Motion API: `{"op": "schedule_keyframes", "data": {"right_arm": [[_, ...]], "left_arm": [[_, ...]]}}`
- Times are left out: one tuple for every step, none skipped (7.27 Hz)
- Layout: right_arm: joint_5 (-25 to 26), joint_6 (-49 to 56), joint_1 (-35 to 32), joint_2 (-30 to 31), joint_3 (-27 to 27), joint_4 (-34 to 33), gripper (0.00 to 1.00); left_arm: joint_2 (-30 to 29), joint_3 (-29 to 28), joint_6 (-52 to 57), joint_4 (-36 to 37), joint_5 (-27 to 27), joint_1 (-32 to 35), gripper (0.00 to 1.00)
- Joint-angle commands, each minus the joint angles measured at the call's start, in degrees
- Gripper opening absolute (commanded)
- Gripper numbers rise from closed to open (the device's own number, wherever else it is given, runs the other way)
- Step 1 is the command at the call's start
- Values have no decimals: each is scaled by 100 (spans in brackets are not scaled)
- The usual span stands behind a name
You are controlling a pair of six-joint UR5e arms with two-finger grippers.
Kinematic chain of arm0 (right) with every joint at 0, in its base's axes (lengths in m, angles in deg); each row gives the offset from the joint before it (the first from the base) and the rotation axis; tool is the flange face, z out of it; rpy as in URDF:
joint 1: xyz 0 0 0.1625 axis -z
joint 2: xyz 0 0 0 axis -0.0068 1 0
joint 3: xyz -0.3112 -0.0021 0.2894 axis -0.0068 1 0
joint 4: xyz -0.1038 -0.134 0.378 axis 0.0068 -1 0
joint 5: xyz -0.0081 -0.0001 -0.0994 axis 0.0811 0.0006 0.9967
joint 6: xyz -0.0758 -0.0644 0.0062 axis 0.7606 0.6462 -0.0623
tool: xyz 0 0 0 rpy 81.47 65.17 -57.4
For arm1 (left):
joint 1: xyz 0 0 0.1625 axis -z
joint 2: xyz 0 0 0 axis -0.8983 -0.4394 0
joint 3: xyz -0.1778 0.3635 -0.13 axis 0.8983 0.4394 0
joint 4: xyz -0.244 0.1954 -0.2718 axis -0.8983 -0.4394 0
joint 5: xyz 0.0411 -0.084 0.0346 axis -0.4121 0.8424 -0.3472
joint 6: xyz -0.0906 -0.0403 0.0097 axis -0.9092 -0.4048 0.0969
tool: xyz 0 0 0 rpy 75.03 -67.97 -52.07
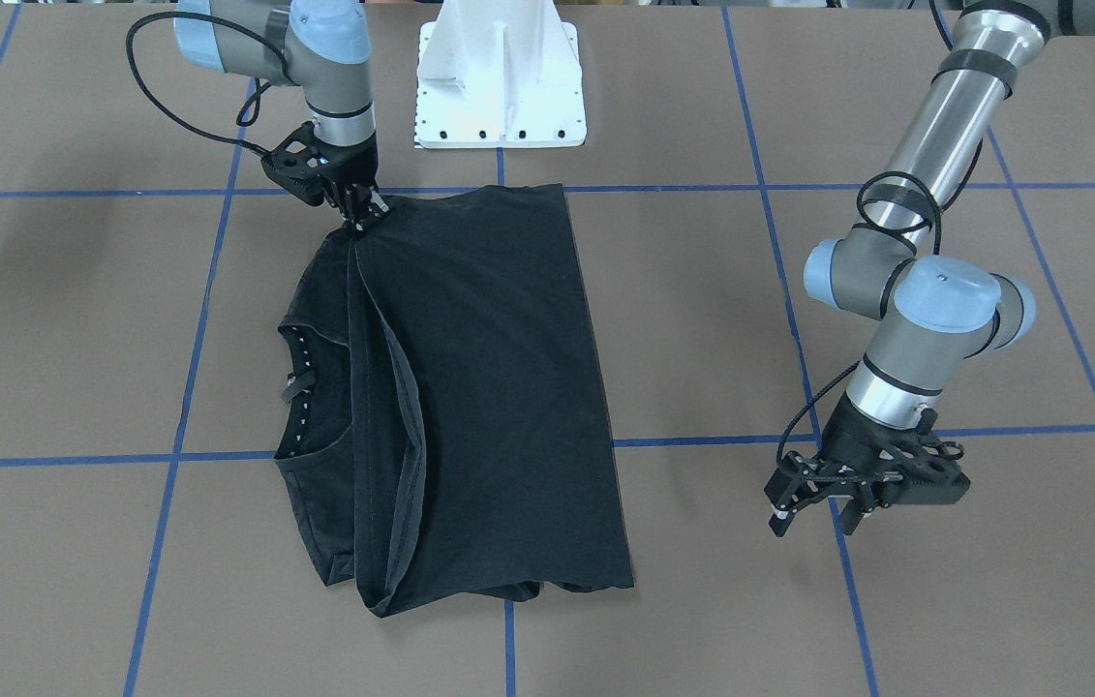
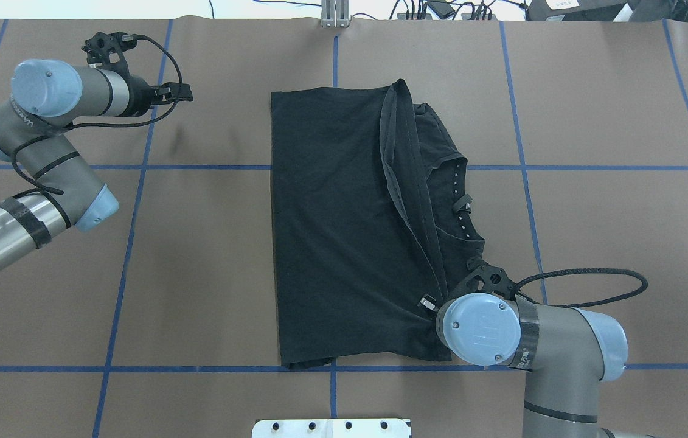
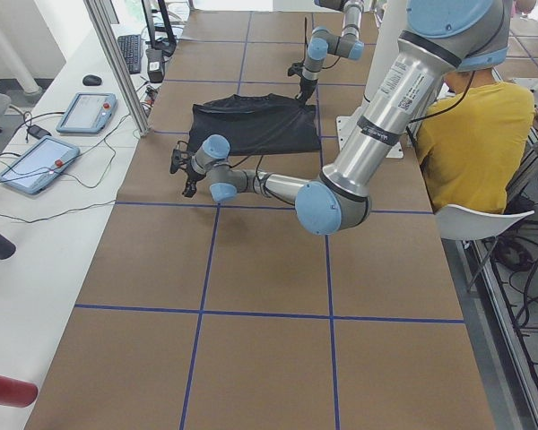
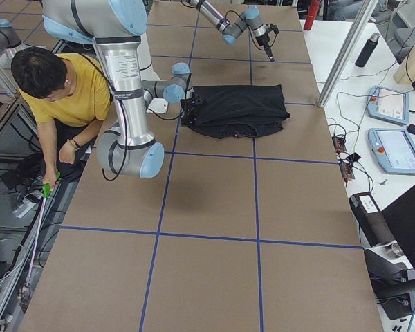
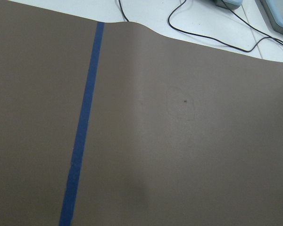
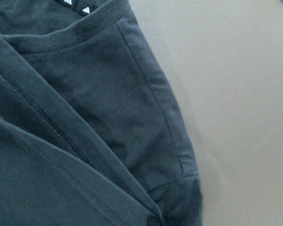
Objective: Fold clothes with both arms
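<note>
The black T-shirt (image 1: 489,387) lies folded in a tall rectangle at mid-table, plain side up. Its collar (image 2: 462,207) with small white marks peeks out on the robot's right side. My right gripper (image 1: 360,215) is shut on the shirt's near corner by the pedestal, where the cloth is pulled into a ridge. In the overhead view the wrist mostly hides it. The right wrist view shows a hemmed sleeve (image 6: 170,141) up close. My left gripper (image 1: 813,523) hangs open over bare table, well away from the shirt, with nothing in it.
The white pedestal base (image 1: 499,87) stands just behind the shirt. Blue tape lines (image 5: 82,141) grid the brown table. A person in a yellow shirt (image 4: 69,90) crouches beside the robot. Tablets (image 4: 391,104) and cables lie on the far side bench.
</note>
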Motion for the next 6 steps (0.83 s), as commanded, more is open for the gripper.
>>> {"op": "schedule_keyframes", "data": {"right_arm": [[-128, 5, 1, -40, -54, 14, 0], [-198, 5, -17, -32, -89, 14, 0], [-251, 5, -17, -23, -220, -21, 0], [-330, 5, -25, -14, -291, -47, 0], [-331, 5, -34, 12, -327, -56, 0], [-331, -3, -34, 21, -371, -65, 0]], "left_arm": [[-4, 0, -9, 0, 3, 0, 98], [-12, 0, -9, 0, 3, 0, 98], [-4, 26, -78, 0, 12, 0, 98], [75, 383, -340, 0, 47, 0, 98], [467, 961, -978, 0, 73, -52, 98], [610, 1332, -1463, -18, 291, -122, 98]]}}
